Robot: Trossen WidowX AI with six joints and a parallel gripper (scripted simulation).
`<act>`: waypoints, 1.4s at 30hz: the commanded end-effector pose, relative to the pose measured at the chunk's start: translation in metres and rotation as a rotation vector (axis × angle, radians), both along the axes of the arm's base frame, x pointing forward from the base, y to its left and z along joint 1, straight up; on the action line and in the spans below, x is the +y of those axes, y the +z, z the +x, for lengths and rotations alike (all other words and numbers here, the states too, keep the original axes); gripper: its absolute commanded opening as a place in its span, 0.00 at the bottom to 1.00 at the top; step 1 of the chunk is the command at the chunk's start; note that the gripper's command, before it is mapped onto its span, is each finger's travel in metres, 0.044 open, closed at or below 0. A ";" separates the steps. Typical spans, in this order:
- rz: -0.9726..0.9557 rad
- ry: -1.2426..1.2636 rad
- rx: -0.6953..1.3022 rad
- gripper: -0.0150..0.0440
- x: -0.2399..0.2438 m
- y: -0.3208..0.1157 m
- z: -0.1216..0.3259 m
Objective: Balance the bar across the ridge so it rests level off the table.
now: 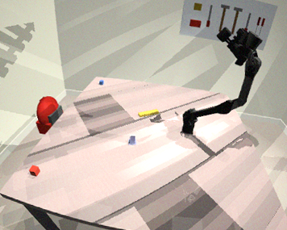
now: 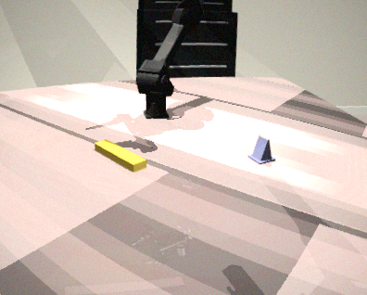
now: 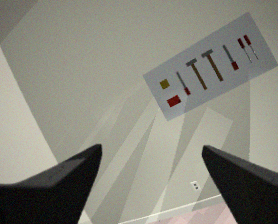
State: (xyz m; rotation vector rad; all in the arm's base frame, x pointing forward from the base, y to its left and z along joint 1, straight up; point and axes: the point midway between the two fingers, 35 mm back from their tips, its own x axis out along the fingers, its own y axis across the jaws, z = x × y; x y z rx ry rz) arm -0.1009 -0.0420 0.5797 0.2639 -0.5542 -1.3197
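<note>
Seen from the top view, a red cube [image 1: 34, 170] sits at the near left of the table [image 1: 110, 194] [image 2: 56, 204] [image 3: 202, 215]. Farther in, around the middle, the small blue-grey ridge [image 1: 132, 140] [image 2: 262, 150] stands upright on its flat foot, its narrow top edge bare. A red rounded object with a grey panel [image 1: 48, 113] shows past the table's left edge. The yellow bar [image 1: 148, 113] [image 2: 120, 155] lies flat on the table, beyond the ridge and slightly to its right, well apart from it and not balanced. Right of the bar stands the black arm [image 1: 248, 82] [image 2: 169, 46], reaching out rightward from its foot, then bending steeply up at the elbow; its wrist folds back to the left, high above the table. The gripper [image 1: 232, 43] [image 3: 152, 150] is spread wide, its two dark fingers well apart with nothing between them, aimed toward the wall rather than down at the bar; from above its exact tilt is hard to read. At the far left of the table is a small blue cube [image 1: 101, 82]. Farthest off, a pale board [image 1: 188, 35] [image 3: 160, 107] on the wall carries hammers and other tools.
</note>
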 end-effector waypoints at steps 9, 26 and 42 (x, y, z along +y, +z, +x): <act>0.024 0.060 0.161 0.79 -0.023 -0.007 0.041; 0.202 0.273 0.764 0.79 -0.106 -0.073 0.185; 0.310 0.607 1.394 0.79 -0.147 -0.199 0.297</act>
